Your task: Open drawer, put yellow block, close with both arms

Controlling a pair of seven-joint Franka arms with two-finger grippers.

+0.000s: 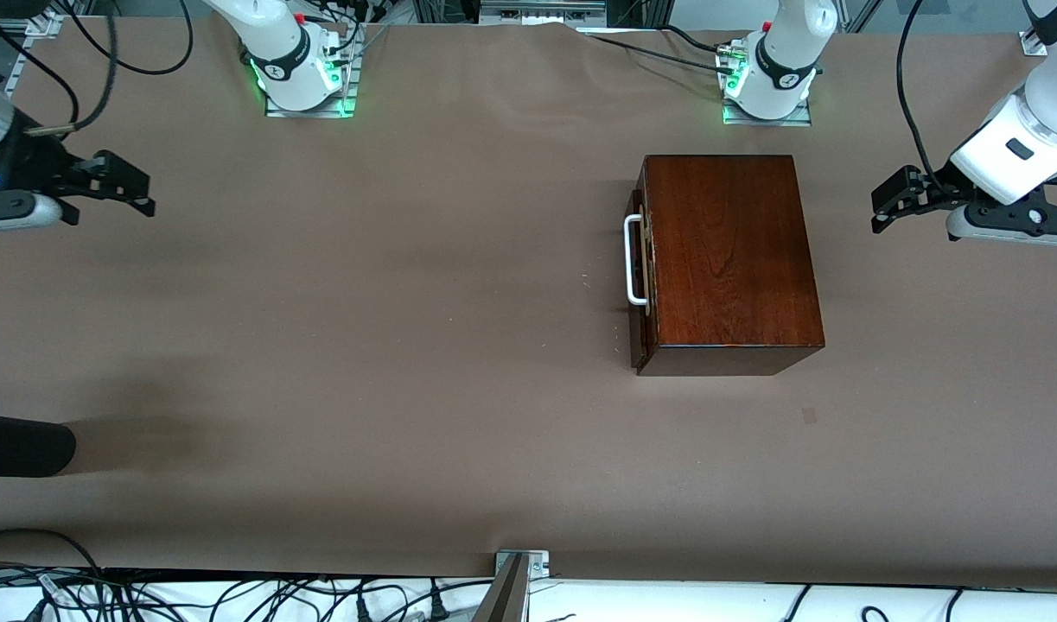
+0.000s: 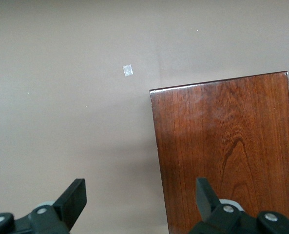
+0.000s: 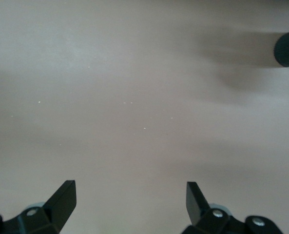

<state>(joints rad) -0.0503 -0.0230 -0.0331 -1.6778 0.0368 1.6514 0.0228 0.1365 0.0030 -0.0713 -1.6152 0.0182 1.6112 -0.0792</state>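
Mahogany box [image 1: 725, 259] sat at about three o'clock on the table, its drawer [image 1: 639, 268] shut, handle facing nine. Left gripper [image 1: 893, 200] and right gripper [image 1: 117, 186] hovered wide-fingered and empty at the table's ends, the right one moving. No yellow block showed.

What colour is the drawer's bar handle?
White; the handle on the drawer shows best in the front view.

High front cam faces arms; left wrist cam shares box [image 1: 729, 259].
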